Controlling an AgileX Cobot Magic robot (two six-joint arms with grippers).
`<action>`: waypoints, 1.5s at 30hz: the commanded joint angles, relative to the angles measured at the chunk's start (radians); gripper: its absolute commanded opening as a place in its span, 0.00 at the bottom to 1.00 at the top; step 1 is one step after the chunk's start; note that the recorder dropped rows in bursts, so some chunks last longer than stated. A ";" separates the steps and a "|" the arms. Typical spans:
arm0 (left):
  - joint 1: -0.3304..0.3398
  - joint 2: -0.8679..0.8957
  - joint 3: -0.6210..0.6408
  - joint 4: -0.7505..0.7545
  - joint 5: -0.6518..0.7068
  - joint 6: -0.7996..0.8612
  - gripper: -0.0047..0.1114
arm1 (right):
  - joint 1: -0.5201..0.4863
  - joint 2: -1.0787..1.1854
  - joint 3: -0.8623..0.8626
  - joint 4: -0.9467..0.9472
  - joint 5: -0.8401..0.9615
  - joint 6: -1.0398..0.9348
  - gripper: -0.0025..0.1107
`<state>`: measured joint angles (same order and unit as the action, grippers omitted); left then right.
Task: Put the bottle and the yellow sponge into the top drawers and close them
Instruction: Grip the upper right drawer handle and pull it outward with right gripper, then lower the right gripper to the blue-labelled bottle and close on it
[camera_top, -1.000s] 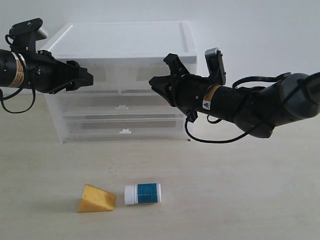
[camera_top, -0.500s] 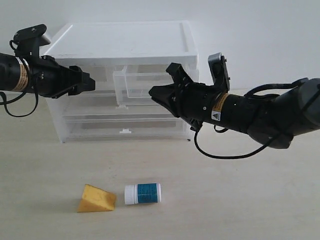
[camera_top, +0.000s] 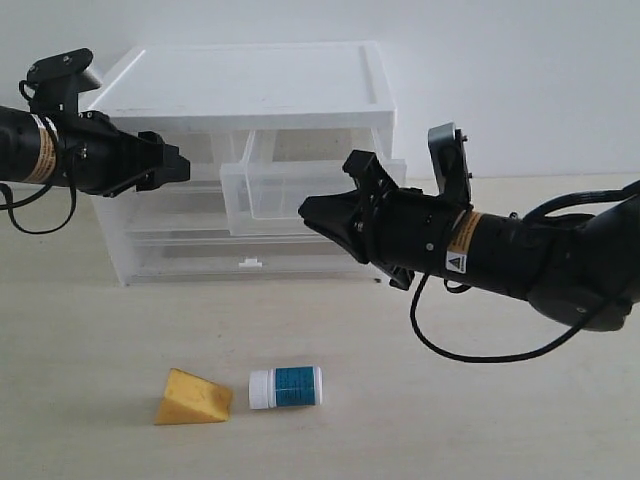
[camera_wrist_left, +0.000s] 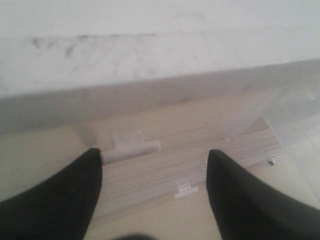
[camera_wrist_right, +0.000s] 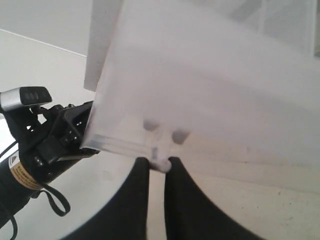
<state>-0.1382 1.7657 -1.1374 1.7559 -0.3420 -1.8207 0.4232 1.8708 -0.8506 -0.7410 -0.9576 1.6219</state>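
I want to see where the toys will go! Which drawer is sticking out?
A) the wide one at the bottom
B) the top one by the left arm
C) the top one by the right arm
C: the top drawer on the right arm's side juts out from the cabinet, and the right gripper is pinched on its small white tab.

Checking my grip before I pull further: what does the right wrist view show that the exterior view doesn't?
Only the right wrist view shows the right gripper shut on the drawer's white pull tab. Only the exterior view shows the bottle and the yellow sponge, lying side by side on the table in front of the cabinet. Both views show the open top drawer and the left arm.
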 joint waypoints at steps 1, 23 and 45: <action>0.000 0.008 -0.033 -0.025 0.055 0.013 0.55 | 0.007 -0.026 0.024 -0.018 -0.085 -0.033 0.02; 0.000 0.008 -0.033 -0.021 0.029 0.016 0.55 | 0.027 -0.026 0.051 -0.112 -0.108 -0.038 0.52; 0.000 0.008 -0.033 -0.017 0.025 0.016 0.55 | 0.028 -0.026 0.051 -0.681 0.116 -0.334 0.50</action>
<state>-0.1382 1.7701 -1.1381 1.7574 -0.3542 -1.8207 0.4490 1.8604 -0.8018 -1.3921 -0.9063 1.3512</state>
